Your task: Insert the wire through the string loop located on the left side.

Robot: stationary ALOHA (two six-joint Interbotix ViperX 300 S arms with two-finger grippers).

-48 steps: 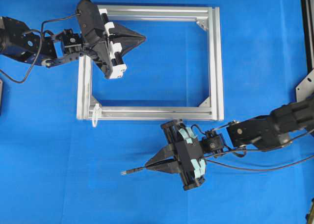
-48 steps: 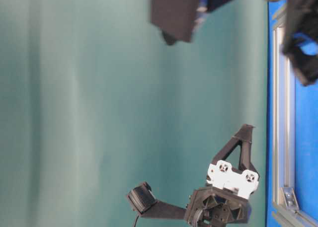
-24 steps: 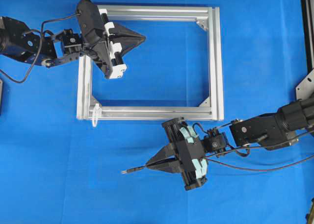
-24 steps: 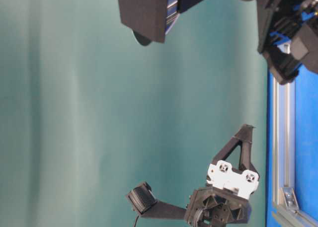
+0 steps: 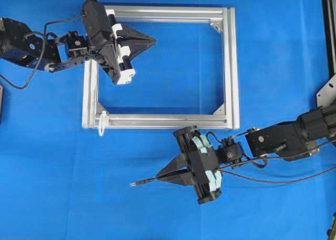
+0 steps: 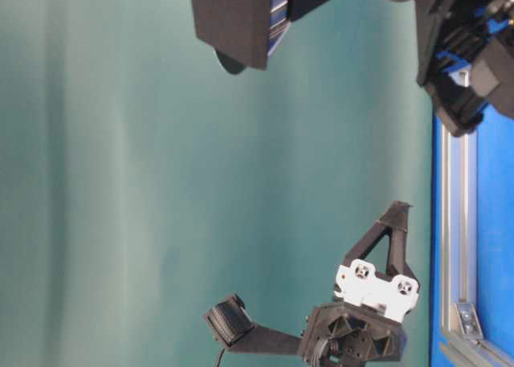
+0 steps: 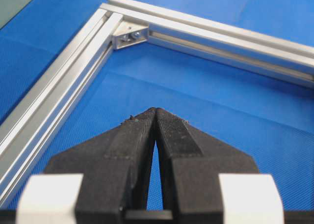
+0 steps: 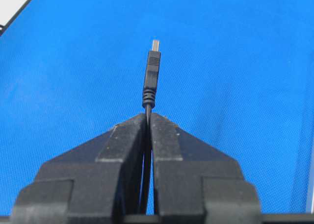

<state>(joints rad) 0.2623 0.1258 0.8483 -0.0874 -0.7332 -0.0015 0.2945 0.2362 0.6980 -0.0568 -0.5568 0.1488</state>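
Note:
My right gripper (image 5: 159, 178) (image 8: 148, 114) is shut on the wire (image 5: 283, 181), a thin black cable. Its plug (image 5: 140, 183) (image 8: 152, 72) with a small grey tip juts out past the fingertips, pointing left over the blue mat. The string loop (image 5: 102, 124) is a small whitish cord at the lower left corner of the aluminium frame (image 5: 230, 66), up and left of the plug and apart from it. My left gripper (image 5: 154, 40) (image 7: 155, 110) is shut on nothing and hovers inside the frame's upper left part, pointing right.
Silver corner brackets (image 5: 215, 25) (image 7: 129, 35) sit inside the frame's corners. A black rail with a metal bracket (image 5: 326, 90) runs along the right edge. In the table-level view the left arm (image 6: 361, 319) and part of the right arm (image 6: 466, 46) show against a green wall.
The right arm has shifted slightly with the wire still held; the plug stays at the same spot. The left arm has not moved.

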